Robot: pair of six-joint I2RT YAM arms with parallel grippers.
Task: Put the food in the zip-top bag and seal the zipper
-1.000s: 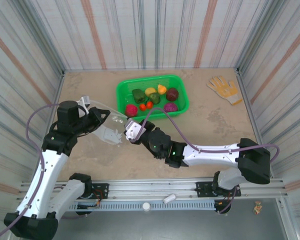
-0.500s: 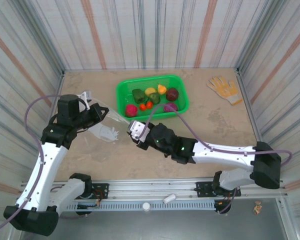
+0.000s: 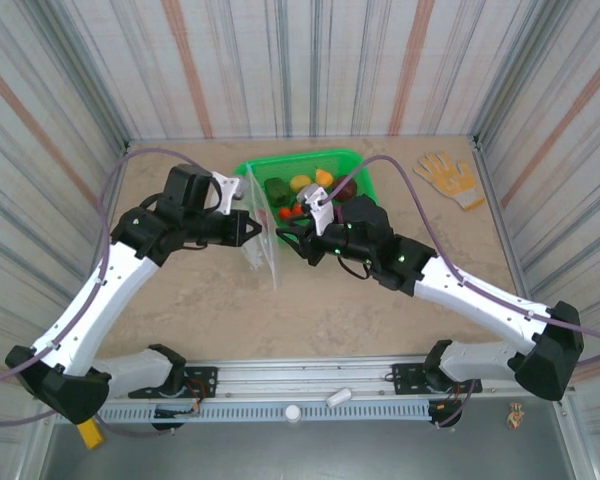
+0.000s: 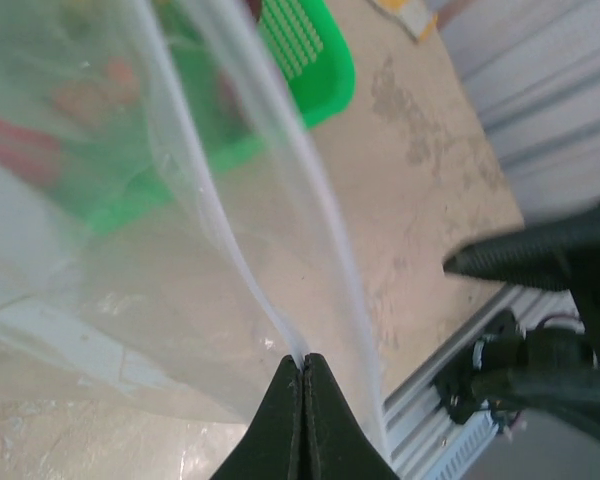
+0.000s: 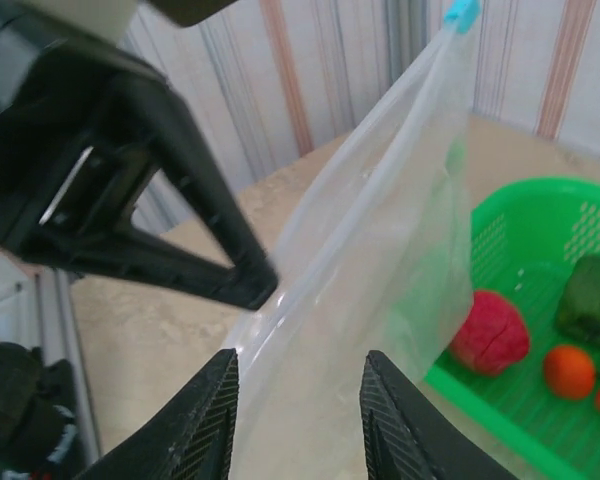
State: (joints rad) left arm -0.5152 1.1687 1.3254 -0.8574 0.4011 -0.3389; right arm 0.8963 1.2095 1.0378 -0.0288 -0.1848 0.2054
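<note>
The left fingers (image 4: 280,420) were pressed fully together, and an edge of the zip-top bag (image 3: 263,245) was pinched between their tips. From that pinch the zipper (image 4: 235,252) was seen running away as two thin clear strips that spread apart. The right fingers (image 5: 202,430) were held well apart, and the clear film of the bag was seen in the gap between them. Whether either finger touched the film could not be told.

The bag was held upright as a flat sheet between the two arms, over the surface (image 3: 330,310) and just beside the near left corner of the green mesh basket (image 3: 290,160). Its light blue slider tab (image 5: 461,12) was seen at the bag's top corner in the right wrist view.

The food (image 3: 305,195) was lying in the basket, beyond the bag. A red piece (image 5: 490,335), a green piece (image 5: 590,300) and a small orange piece (image 5: 568,370) were made out there past the film. A tan glove (image 3: 450,178) was lying well apart, towards the far right corner of the surface.
</note>
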